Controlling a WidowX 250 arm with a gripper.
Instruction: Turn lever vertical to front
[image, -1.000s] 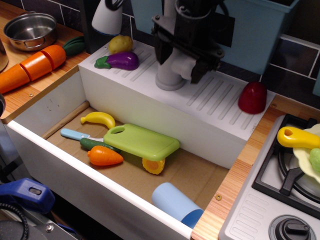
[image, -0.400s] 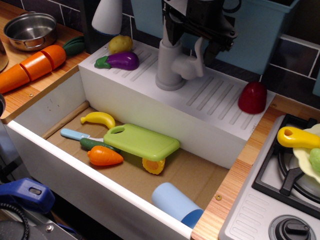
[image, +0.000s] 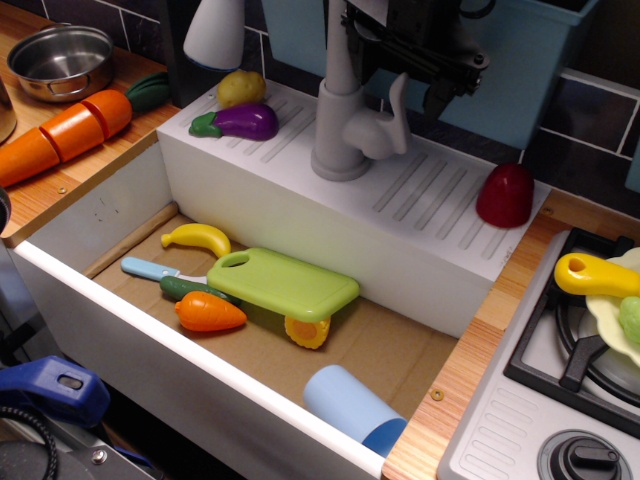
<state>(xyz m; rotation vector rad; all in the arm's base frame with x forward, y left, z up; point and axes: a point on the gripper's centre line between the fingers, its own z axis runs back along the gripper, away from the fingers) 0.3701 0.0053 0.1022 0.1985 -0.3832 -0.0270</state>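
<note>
The lever (image: 398, 108), a slim pale-grey paddle, stands nearly upright from its rounded grey hub (image: 368, 135) on the right side of the thick grey tap column (image: 336, 110). My black gripper (image: 405, 72) hangs just above it at the top of the view. Its fingers are spread apart, one on each side of the lever's tip, and seem not to press on it. The upper part of the gripper is cut off by the frame edge.
A purple eggplant (image: 240, 121) and a yellow potato (image: 240, 88) lie left of the tap, and a red piece (image: 505, 195) lies to its right. The sink basin (image: 100, 215) holds a banana, a green cutting board (image: 285, 283), a carrot and a blue cup (image: 352, 408). The stove (image: 560, 370) is at the right.
My gripper has risen from around the hub and lever to above the lever's tip and shifted right. The lever, hidden before, now stands upright in view.
</note>
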